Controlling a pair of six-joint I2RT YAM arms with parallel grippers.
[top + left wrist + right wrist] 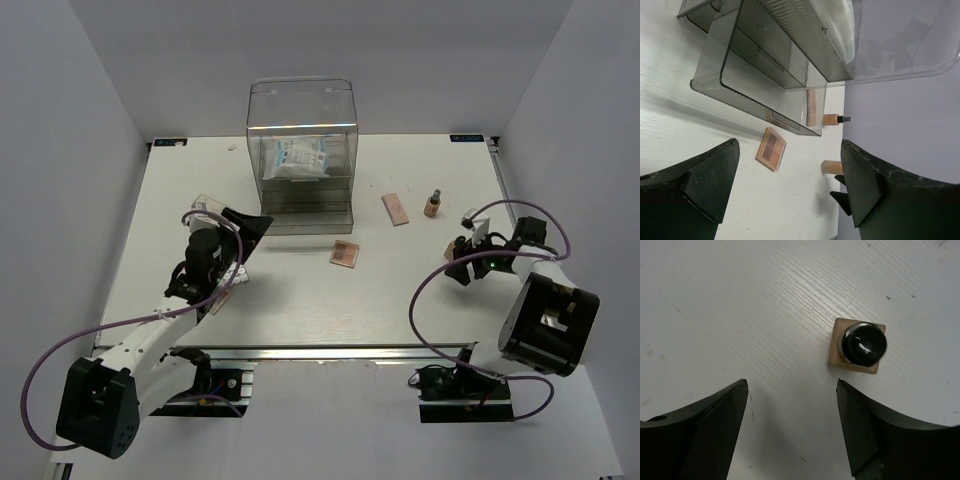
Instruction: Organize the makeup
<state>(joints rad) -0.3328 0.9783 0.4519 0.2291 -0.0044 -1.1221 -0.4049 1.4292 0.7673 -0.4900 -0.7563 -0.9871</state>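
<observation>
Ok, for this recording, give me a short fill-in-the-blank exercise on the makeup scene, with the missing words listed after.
1. The white-blue packet lies ____ the clear drawer box.
2. In the right wrist view, the tan bottle, seen from above, has a ____ cap.
3. The left end effector and the right end effector are both ____, holding nothing.

Missing words: inside; black; open.

Clear ribbed acrylic drawer box (302,150); glossy black bottle cap (866,344); matt white table (300,300).
</observation>
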